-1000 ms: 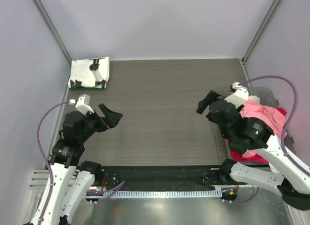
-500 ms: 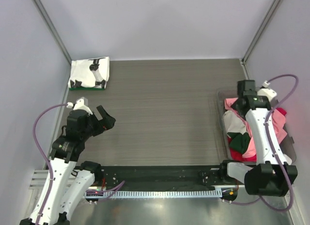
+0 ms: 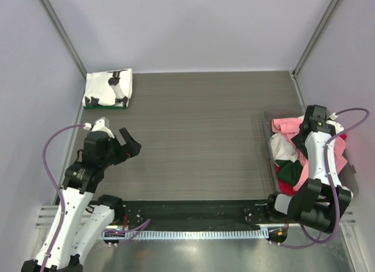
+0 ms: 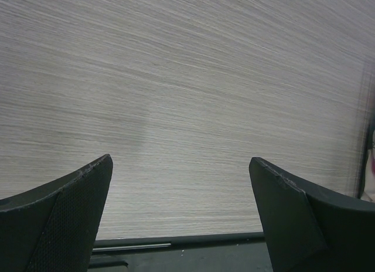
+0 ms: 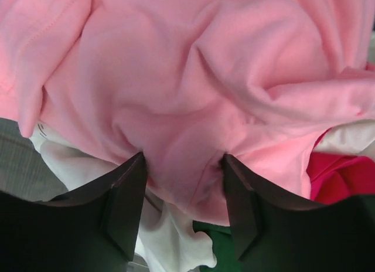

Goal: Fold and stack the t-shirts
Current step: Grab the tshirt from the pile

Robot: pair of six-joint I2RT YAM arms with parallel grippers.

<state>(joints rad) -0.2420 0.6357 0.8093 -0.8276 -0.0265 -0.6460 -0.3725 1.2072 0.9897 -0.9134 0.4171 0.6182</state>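
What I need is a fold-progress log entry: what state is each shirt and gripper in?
Printed white t-shirt: folded, at the far left corner.
Pink t-shirt: crumpled, unfolded, lying on top of the other loose ones.
White t-shirt: crumpled, partly under the pink.
Green t-shirt: crumpled, mostly buried.
Red t-shirt: crumpled, mostly buried.
Left gripper: open, empty.
Right gripper: closing, fingers pressed into the pink t-shirt, a fold between them.

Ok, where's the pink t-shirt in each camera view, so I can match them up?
Top external: the pink t-shirt lies on top of the heap at the right edge of the picture.
Left wrist: not clearly in it; only a sliver of colour at the right edge, too small to tell.
Right wrist: it fills the upper frame, bulging between the right gripper's fingers.
Shared landmark: the dark green t-shirt beside it.
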